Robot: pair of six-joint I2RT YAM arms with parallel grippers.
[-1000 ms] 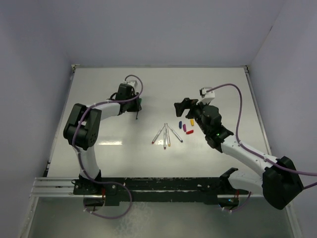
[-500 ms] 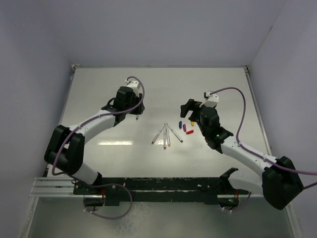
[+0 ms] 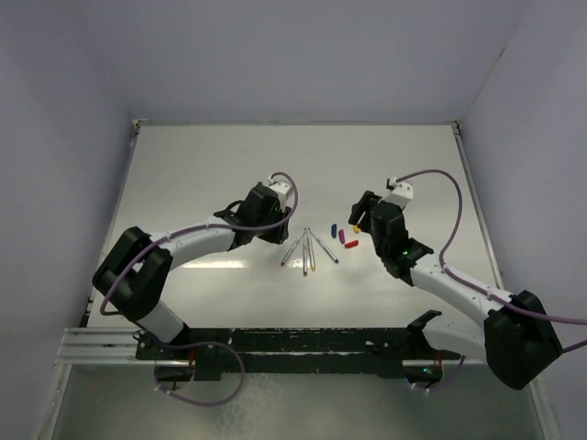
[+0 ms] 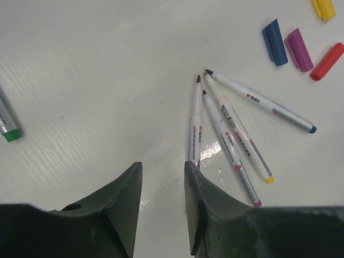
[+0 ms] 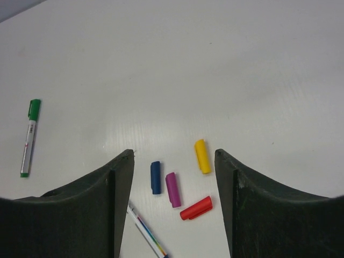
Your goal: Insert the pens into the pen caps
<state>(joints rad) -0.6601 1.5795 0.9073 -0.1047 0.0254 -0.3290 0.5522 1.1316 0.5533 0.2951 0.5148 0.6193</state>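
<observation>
- the left gripper [image 4: 163, 173] had swung in from the far left part of the table [image 3: 183, 165]. it hung low just beside the pens [image 4: 226, 126], its two fingers a little apart with nothing between them.
- four of the pens lay uncapped in a fan at the middle of the table, tips bunched together and tail ends spread. they had not moved since a second before.
- the fifth pen [image 5: 27, 141] lay alone, well apart from the fan, with the green cap [image 5: 34, 109] on its end. from overhead it could not be made out near the left arm.
- the right gripper [image 5: 173, 159] had shifted right and back toward its own base. it hung over the loose caps with its fingers wide apart and empty.
- the blue cap [image 5: 155, 177] and purple cap [image 5: 172, 189] lay side by side, close but apart.
- the red cap [image 5: 196, 208] lay just beside the purple one, and the yellow cap [image 5: 202, 156] lay nearer the right finger.
- all four loose caps sat just right of the fanned pens, in the same spots as before.
</observation>
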